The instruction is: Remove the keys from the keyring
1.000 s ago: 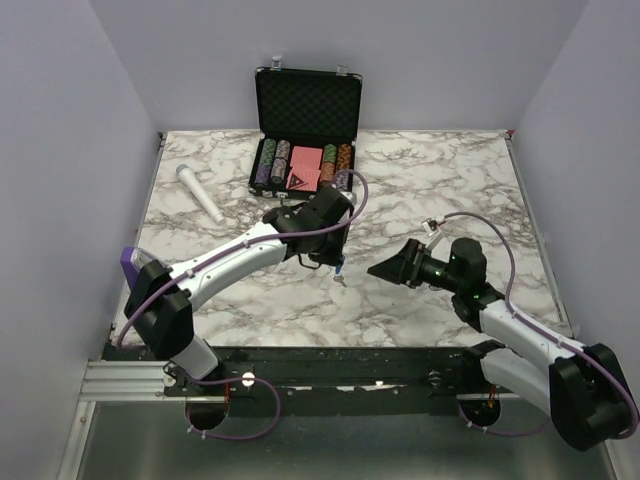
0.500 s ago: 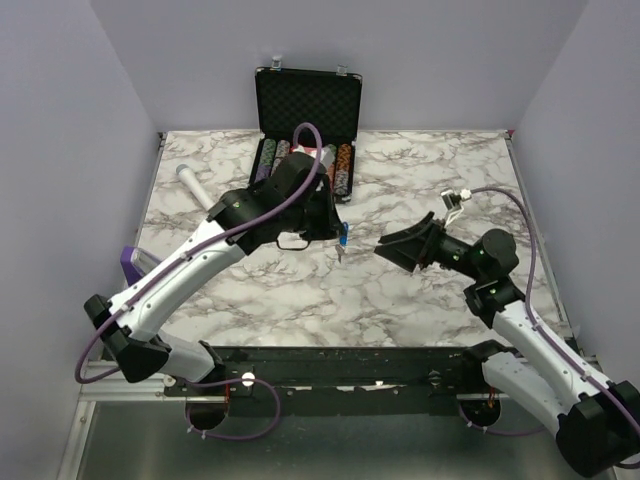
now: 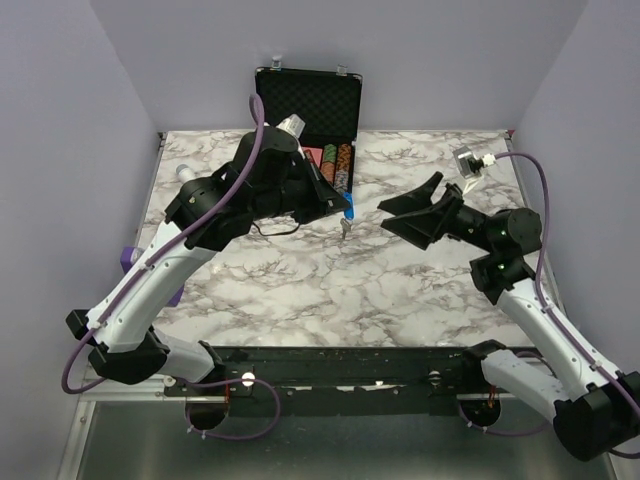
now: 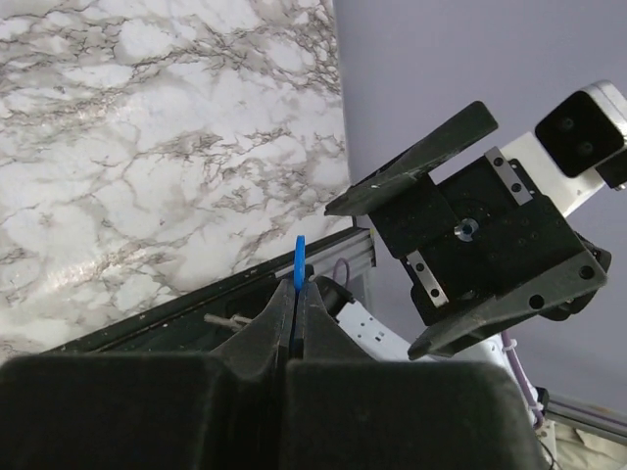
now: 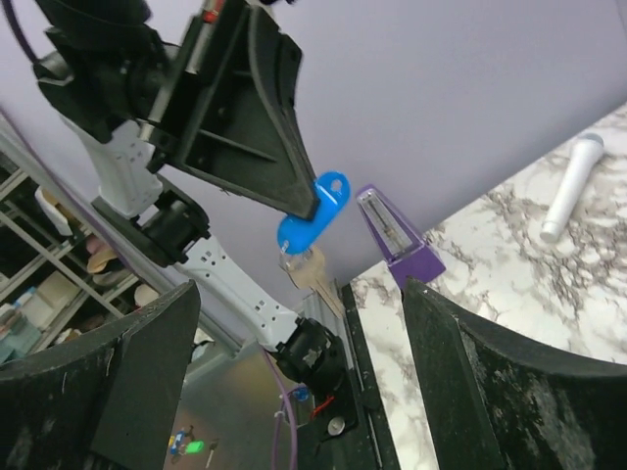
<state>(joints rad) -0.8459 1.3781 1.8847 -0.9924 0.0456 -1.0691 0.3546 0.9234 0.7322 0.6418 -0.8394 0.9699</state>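
Well, my left end effector point(image 4: 296, 294) pinches the keyring point(image 5: 313, 211) by its edge; if my wide-apart right end effector point(image 3: 386, 218) yanks the key point(image 5: 315, 275), the keyring could slip free.

Marble table point(image 3: 400, 290): poker case point(image 3: 307, 100), microphone point(image 5: 573, 186)

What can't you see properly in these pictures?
Top view: the ring joining the key to the blue tag is too small.
Left wrist view: the tag is side-on; only its thin edge shows.
Right wrist view: the key's tip blends into the left arm behind.
Top view: the left arm covers part of the chip case.
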